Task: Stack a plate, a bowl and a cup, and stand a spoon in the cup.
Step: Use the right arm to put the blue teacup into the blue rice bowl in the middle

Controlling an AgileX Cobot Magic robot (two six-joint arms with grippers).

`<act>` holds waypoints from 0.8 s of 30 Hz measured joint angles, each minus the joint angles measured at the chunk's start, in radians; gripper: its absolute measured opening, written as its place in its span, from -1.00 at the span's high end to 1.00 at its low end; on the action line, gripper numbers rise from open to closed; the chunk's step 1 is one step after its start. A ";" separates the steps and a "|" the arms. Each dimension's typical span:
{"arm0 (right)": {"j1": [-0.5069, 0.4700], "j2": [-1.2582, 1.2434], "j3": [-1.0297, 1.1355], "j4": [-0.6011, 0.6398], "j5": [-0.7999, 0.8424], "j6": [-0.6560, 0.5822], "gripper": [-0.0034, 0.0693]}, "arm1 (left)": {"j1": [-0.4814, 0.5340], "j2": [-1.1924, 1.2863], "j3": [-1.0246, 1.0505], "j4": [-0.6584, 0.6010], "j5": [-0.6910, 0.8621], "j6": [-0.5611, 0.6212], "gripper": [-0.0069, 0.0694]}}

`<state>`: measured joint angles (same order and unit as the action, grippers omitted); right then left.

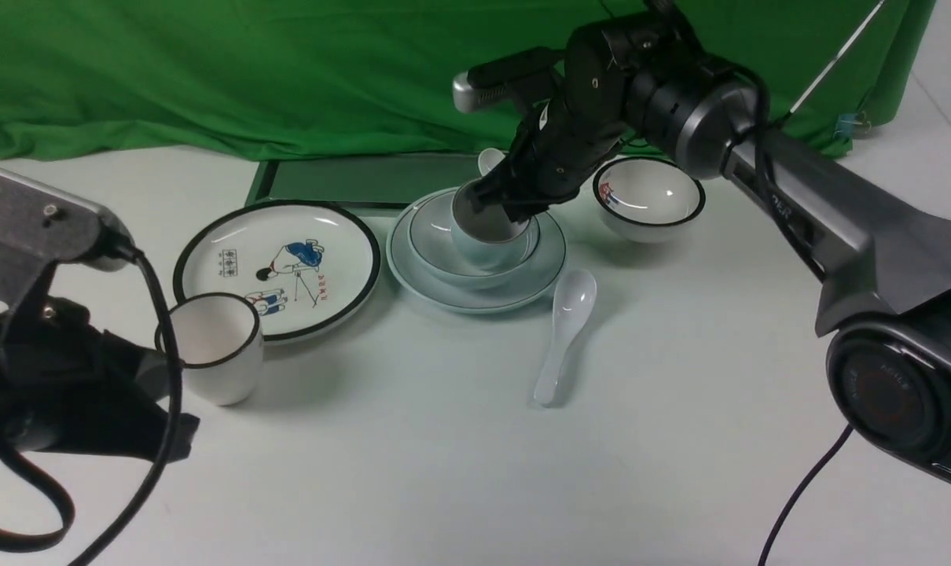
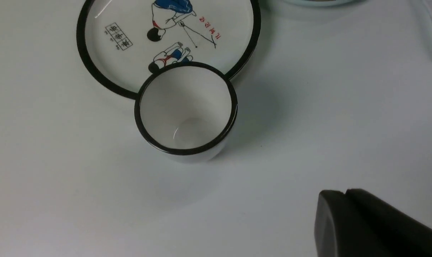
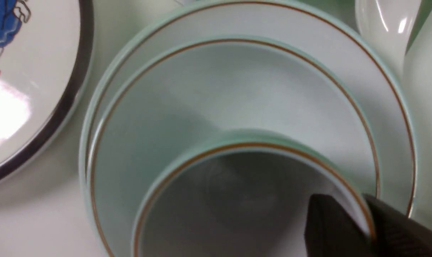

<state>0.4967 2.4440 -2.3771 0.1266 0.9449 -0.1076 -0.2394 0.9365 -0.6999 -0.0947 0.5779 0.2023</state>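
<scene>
The pale blue-green plate (image 1: 550, 263) lies mid-table with the matching bowl (image 1: 432, 236) on it. My right gripper (image 1: 516, 211) is shut on the rim of the pale blue cup (image 1: 487, 244), one finger inside and one outside, and holds it down inside the bowl. The right wrist view shows the gripper (image 3: 344, 205), cup (image 3: 237, 192), bowl (image 3: 219, 89) and plate (image 3: 392, 92). The white spoon (image 1: 563, 334) lies flat on the table in front of the plate, to its right. My left gripper (image 2: 341, 194) is shut and empty, raised at the near left.
A white black-rimmed cartoon plate (image 1: 279, 255) lies left of the stack, with a white black-rimmed cup (image 1: 212, 346) at its near edge. A white black-rimmed bowl (image 1: 648, 196) stands right of the stack. A second white spoon (image 1: 490, 161) lies behind it, by a dark tray (image 1: 365, 179).
</scene>
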 joint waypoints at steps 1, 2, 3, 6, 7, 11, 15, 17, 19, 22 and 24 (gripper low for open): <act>0.000 0.000 -0.001 0.000 0.002 0.003 0.39 | 0.000 0.000 0.000 -0.003 0.001 0.000 0.92; 0.000 -0.003 0.000 -0.001 0.010 0.005 0.28 | 0.000 0.000 0.000 -0.003 0.003 0.000 0.92; 0.000 -0.011 0.011 -0.001 0.012 0.005 0.18 | 0.000 0.000 0.000 -0.003 0.009 0.000 0.92; 0.000 -0.053 0.068 0.000 0.014 -0.009 0.02 | 0.000 0.000 0.000 -0.003 0.026 0.000 0.92; 0.000 -0.076 0.103 0.000 0.014 -0.024 -0.01 | 0.000 0.000 0.000 -0.004 0.034 0.000 0.92; 0.000 -0.225 0.239 0.002 0.021 -0.109 -0.07 | 0.000 -0.004 0.000 -0.021 0.049 0.000 0.92; 0.000 -0.426 0.441 0.003 0.000 -0.396 0.04 | 0.000 -0.034 0.000 -0.051 0.052 0.000 0.92; 0.000 -0.458 0.545 0.003 -0.001 -0.519 0.13 | 0.000 -0.048 0.000 -0.056 0.052 0.000 0.92; 0.000 -0.461 0.616 0.003 -0.002 -0.627 0.16 | 0.000 -0.057 0.000 -0.059 0.052 0.000 0.92; 0.002 -0.446 0.773 0.003 -0.034 -0.821 0.02 | 0.000 -0.066 0.000 -0.059 0.052 0.000 0.92; 0.007 -0.441 0.841 0.002 -0.088 -0.914 -0.16 | 0.000 -0.066 0.000 -0.059 0.052 0.000 0.92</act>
<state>0.5034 2.0030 -1.5365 0.1282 0.8565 -1.0221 -0.2394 0.8705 -0.6999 -0.1541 0.6299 0.2023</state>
